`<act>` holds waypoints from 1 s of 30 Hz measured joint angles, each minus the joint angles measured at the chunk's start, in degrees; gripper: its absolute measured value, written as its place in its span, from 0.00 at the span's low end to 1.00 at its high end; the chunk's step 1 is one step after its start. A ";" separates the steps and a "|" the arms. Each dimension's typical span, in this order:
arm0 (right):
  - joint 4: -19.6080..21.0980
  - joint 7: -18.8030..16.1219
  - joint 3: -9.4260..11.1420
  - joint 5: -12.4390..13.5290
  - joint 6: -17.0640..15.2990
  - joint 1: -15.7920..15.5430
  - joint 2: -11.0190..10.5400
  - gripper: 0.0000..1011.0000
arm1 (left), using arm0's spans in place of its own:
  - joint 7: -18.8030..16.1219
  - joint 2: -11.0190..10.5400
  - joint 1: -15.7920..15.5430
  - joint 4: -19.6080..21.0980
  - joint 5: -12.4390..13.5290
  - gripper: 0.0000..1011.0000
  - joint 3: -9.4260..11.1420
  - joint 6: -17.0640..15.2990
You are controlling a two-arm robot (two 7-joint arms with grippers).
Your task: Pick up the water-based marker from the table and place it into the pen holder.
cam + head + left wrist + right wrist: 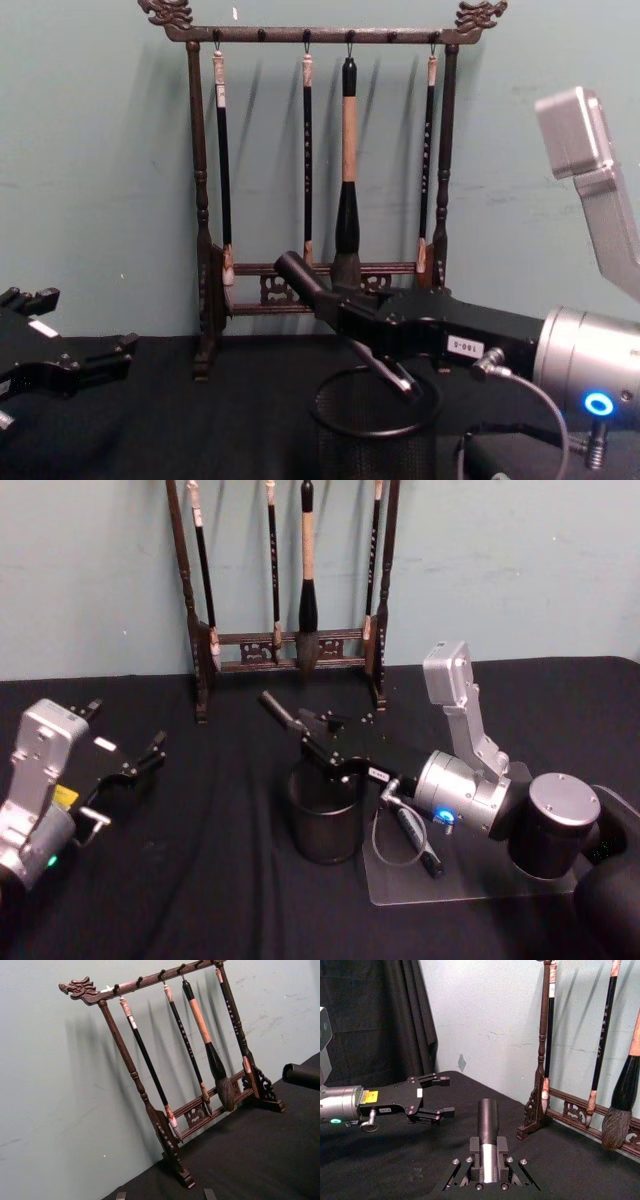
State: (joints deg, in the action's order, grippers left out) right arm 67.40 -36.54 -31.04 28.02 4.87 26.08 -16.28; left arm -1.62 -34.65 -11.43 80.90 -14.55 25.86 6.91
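The pen holder (324, 830), a black mesh cup with a round rim (375, 412), stands at the table's middle. My right gripper (318, 748) hovers just above it, shut on the water-based marker (283, 716), a dark cylinder tilted up and to the left. In the chest view the marker (298, 276) slants down, and its silvery lower end sits at the holder's mouth. The right wrist view shows the marker (488, 1122) clamped between the fingers. My left gripper (140, 765) rests open over the table at the left, away from the holder.
A tall dark wooden brush rack (290, 640) with several hanging brushes stands behind the holder, against the wall. To the right of the holder, under my right arm, a clear plate (470, 890) holds another dark pen (418, 842). Black cloth covers the table.
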 joint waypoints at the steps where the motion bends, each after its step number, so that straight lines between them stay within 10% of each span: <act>1: 0.00 0.00 0.00 0.02 0.00 0.00 0.00 0.20 | 0.00 0.00 0.00 0.00 0.00 0.99 0.00 0.00; 30: 0.01 -0.08 0.05 0.14 -0.07 0.02 0.02 0.99 | 0.00 0.00 0.00 0.00 0.00 0.99 0.00 0.00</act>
State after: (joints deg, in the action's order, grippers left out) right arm 67.42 -36.62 -31.00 28.16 4.80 26.11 -16.26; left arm -1.62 -34.65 -11.43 80.90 -14.55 25.86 6.91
